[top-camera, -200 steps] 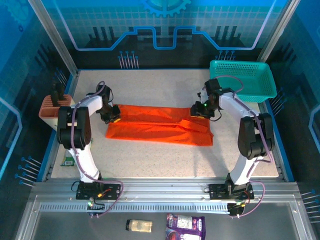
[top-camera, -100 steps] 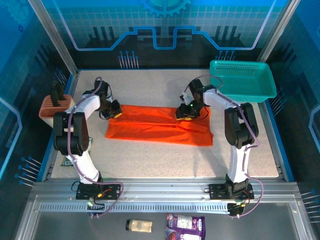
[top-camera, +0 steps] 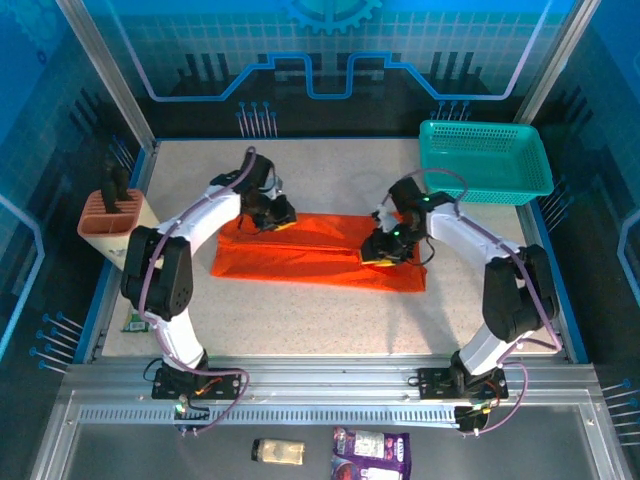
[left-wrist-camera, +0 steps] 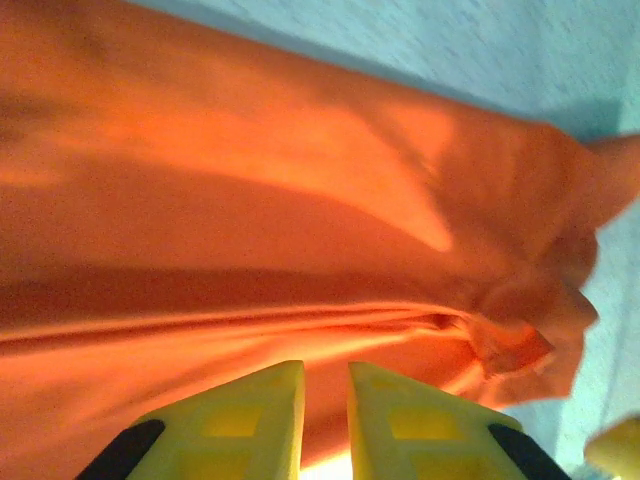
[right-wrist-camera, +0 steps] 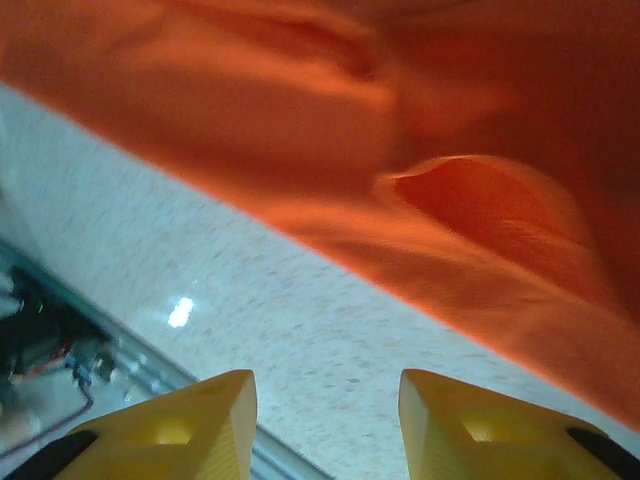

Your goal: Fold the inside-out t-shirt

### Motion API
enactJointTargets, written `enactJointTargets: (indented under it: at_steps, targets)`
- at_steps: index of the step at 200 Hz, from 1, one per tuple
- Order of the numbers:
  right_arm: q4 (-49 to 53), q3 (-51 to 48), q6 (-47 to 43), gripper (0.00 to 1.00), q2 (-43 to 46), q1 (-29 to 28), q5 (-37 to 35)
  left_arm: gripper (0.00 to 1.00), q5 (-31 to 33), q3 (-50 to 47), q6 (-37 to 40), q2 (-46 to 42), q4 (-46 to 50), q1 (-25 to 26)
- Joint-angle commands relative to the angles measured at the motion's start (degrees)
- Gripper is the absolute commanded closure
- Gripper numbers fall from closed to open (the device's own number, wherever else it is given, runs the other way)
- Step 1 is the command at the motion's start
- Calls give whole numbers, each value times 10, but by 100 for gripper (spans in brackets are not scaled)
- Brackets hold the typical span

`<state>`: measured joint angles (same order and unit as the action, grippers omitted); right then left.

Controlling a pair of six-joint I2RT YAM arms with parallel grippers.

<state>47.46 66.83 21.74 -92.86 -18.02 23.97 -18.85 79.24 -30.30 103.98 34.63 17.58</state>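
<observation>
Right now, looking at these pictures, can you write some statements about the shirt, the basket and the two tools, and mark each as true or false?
1. The shirt lies flat on the table. True.
2. The shirt is inside the basket. False: the basket stands at the far right corner of the table, apart from the shirt.
3. The right tool has its fingers wide apart. True.
4. The left tool hangs over the basket. False: it is over the left part of the shirt.

The shirt (top-camera: 320, 262) lies mid desk (top-camera: 330, 320), with the basket (top-camera: 485, 160) at the far right corner. The left tool (top-camera: 278, 218) is on its far-left part, the right tool (top-camera: 385, 250) over its right.
</observation>
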Motion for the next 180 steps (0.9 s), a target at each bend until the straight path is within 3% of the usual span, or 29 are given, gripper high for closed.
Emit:
enactJointTargets:
  at_steps: [1,28,58,109,180]
  targets:
    - [-32,-52,45,58,25,66,-35,77,-52,13,-56,27,-25,46]
    - [-80,-118,64,58,49,131,-11,67,-76,27,-102,63,-70,101]
    - [-129,-161,66,55,46,161,18,58,-73,71,-130,114,-69,139]
    - [-144,-190,61,53,16,167,2,46,-39,108,-150,153,-53,174]
    - [-154,-196,60,53,11,167,7,43,-59,126,-178,186,-57,198]
